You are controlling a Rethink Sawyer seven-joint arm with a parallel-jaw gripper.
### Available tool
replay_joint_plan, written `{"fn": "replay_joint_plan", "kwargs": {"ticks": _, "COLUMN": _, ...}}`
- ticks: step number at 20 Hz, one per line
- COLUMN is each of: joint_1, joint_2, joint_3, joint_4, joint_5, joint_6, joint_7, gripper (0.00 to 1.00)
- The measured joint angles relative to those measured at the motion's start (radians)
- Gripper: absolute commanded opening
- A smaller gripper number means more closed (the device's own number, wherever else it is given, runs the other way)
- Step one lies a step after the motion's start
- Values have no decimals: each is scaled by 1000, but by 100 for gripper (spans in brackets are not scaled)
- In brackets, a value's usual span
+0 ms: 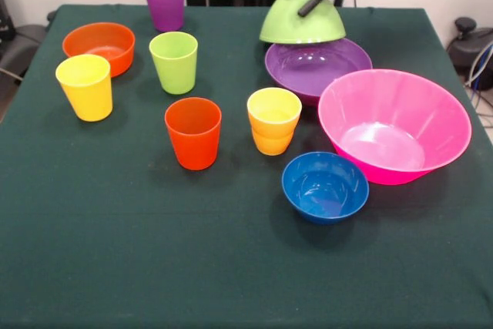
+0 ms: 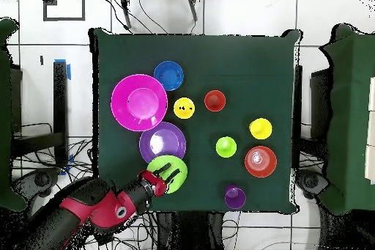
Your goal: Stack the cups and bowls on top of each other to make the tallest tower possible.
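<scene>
Just below the tool sits the purple bowl, and the pink bowl and the blue bowl lie farther toward the camera. The five cups stand well apart from the tool: purple cup, lime green cup, yellow cup, orange-red cup, yellow-orange cup. The orange bowl is near them. The arm is cut off at the top edge. The tool is open at the lime green bowl, which is upside down and tilted above the purple bowl.

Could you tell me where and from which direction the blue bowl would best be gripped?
Probably by its rim, from straight above. The blue bowl stands upright and open, so one finger could go inside and one outside the thin wall. Its side toward the table's front edge is free; the pink bowl crowds the other side.
</scene>
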Motion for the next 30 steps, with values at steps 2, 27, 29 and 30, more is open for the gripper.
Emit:
{"fn": "replay_joint_plan", "kwargs": {"ticks": 2, "joint_1": -17, "joint_2": -20, "joint_3": 2, "joint_4": 12, "joint_5": 13, "joint_6": 0, "joint_7": 0, "gripper": 100}}
{"fn": "replay_joint_plan", "kwargs": {"ticks": 27, "joint_1": -56, "joint_2": -82, "joint_3": -1, "joint_4": 81, "joint_5": 278, "joint_6": -14, "joint_7": 0, "gripper": 100}}
{"fn": "replay_joint_plan", "kwargs": {"ticks": 29, "joint_1": -45, "joint_2": -68, "joint_3": -12, "joint_4": 85, "joint_5": 309, "joint_6": -15, "joint_7": 0, "gripper": 100}}
{"fn": "replay_joint_plan", "kwargs": {"ticks": 30, "joint_1": -42, "joint_2": -65, "joint_3": -14, "joint_4": 86, "joint_5": 314, "joint_6": -15, "joint_7": 0, "gripper": 100}}
